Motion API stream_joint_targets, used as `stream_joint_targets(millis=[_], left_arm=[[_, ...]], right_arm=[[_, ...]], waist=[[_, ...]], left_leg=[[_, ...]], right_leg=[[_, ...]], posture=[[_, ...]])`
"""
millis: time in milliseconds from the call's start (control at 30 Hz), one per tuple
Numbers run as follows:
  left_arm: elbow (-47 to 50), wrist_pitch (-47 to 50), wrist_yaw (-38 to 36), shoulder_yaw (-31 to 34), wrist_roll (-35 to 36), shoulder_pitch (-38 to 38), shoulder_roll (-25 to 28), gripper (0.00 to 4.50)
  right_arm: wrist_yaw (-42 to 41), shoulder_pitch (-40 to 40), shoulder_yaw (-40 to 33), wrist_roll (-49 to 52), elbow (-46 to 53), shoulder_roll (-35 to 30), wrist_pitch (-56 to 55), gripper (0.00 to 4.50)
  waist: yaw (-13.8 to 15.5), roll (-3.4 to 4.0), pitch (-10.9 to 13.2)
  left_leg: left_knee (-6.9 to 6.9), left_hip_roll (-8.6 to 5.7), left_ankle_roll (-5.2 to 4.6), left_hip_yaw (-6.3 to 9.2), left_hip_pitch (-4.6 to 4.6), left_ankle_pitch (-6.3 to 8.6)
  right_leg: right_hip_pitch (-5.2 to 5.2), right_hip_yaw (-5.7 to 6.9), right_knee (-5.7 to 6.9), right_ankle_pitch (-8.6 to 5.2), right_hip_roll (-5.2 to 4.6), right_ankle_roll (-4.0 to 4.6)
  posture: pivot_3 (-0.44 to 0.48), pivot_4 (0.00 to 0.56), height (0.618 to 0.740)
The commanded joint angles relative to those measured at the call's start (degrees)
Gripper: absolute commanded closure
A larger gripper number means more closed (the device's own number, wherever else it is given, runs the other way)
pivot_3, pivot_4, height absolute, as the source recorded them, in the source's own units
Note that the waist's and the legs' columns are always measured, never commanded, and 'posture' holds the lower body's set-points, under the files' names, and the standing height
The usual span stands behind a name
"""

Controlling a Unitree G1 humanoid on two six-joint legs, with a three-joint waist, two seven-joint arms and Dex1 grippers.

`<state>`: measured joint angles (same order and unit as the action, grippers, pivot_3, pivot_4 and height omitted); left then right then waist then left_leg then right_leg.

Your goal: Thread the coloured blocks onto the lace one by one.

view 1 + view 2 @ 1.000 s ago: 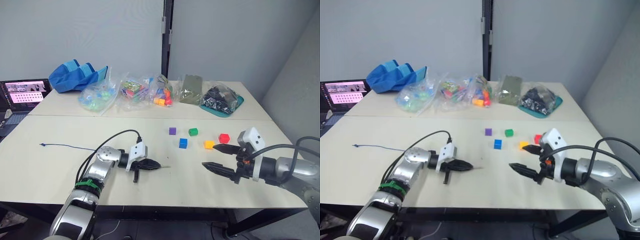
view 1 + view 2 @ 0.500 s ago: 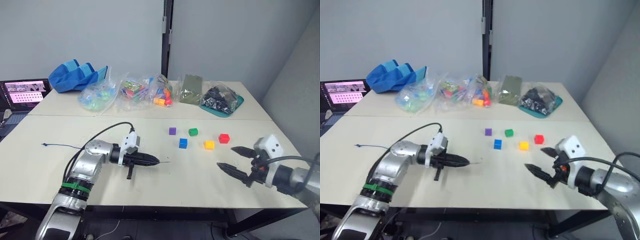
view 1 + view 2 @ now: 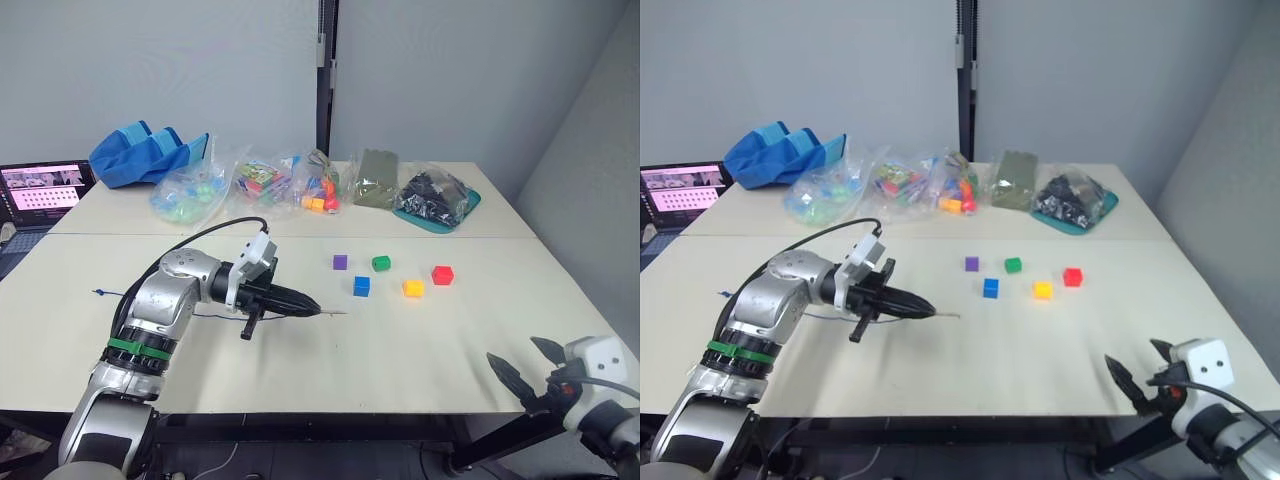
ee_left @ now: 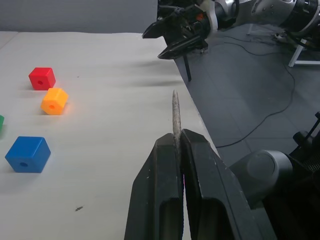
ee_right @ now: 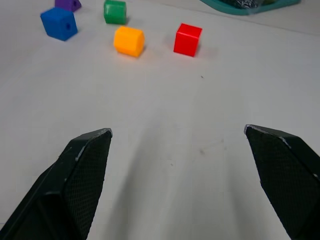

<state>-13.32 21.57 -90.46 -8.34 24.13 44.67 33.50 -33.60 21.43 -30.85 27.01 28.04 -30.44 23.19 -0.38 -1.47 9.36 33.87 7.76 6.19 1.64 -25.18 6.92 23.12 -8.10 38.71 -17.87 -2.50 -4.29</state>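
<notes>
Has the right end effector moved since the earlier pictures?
Yes. The right end effector has pulled back from beside the orange-yellow block, and is now over the table's near right corner.

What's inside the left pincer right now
The left pincer is shut on the lace; its stiff pale tip sticks out past the fingers. The part of the cord between the fingers is covered.

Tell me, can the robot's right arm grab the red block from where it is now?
Probably not yet. The right gripper hangs open over the table's near right corner, well short of the red block. Nothing lies between them, though, so the way looks free once the arm moves forward.
</notes>
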Motion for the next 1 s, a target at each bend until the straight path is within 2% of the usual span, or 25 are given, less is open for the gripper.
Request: stream_joint_targets(millis=[33,167,333,433,633,800,1000], left_arm=[[2.0,0.2,0.5,0.8,0.8,0.6,0.3,4.46],[4.4,0.6,0.9,1.0,1.2,-1.1,0.9,4.46],[8.7,1.0,4.2,1.4,0.9,-4.3,1.6,4.46],[13.2,1.5,8.0,2.5,1.0,-7.7,2.1,4.46],[20.3,4.5,14.5,4.6,2.6,-12.7,2.7,4.46],[26.1,5.8,19.2,6.3,3.9,-17.3,3.2,4.46],[29.3,6.4,22.6,6.7,4.6,-19.9,3.3,4.46]], right_arm=[[0.1,-0.7,-1.0,0.0,-0.2,0.2,-2.6,0.00],[0.4,-5.4,0.7,0.0,-2.8,-0.7,-2.2,0.00],[1.7,-18.6,4.5,-2.6,-10.8,-3.4,-2.8,0.00],[2.3,-29.7,8.7,-5.7,-21.2,-4.9,-3.6,0.00],[2.0,-45.9,15.3,-10.9,-38.3,-5.0,-6.7,0.00],[5.2,-58.9,18.7,-15.3,-56.6,-3.0,-10.1,0.00],[5.6,-66.5,21.6,-19.0,-71.4,-0.8,-16.1,0.00]], waist=[[-0.2,0.00,0.0],[-0.4,0.01,0.0],[-0.8,0.08,0.0],[-0.5,0.08,0.0],[-0.3,0.09,0.0],[-0.4,0.09,0.0],[-0.3,0.10,0.0]], left_leg=[[0.00,0.00,0.00,0.00,0.00,0.00],[0.00,0.00,0.00,0.00,0.00,0.00],[-0.01,0.00,0.00,0.00,0.03,0.00],[0.00,0.00,0.00,0.00,0.01,0.00],[-0.01,0.00,0.00,-0.01,0.00,0.00],[-0.01,0.00,0.00,-0.01,0.00,0.00],[-0.04,0.00,0.00,-0.01,0.00,0.00]], right_leg=[[0.00,0.00,0.00,0.00,0.00,0.00],[0.00,0.00,0.00,0.00,0.00,0.00],[-0.01,-0.02,0.02,0.01,0.00,0.01],[-0.02,-0.01,0.00,0.01,0.00,0.01],[-0.03,-0.01,-0.04,0.01,-0.02,0.00],[-0.01,-0.02,-0.04,0.01,-0.02,0.00],[0.00,-0.01,-0.06,0.01,-0.02,0.00]], posture=[[0.000,0.150,0.717],[0.000,0.150,0.717],[0.000,0.150,0.717],[0.000,0.150,0.717],[0.000,0.150,0.717],[0.000,0.150,0.717],[0.000,0.150,0.717]])
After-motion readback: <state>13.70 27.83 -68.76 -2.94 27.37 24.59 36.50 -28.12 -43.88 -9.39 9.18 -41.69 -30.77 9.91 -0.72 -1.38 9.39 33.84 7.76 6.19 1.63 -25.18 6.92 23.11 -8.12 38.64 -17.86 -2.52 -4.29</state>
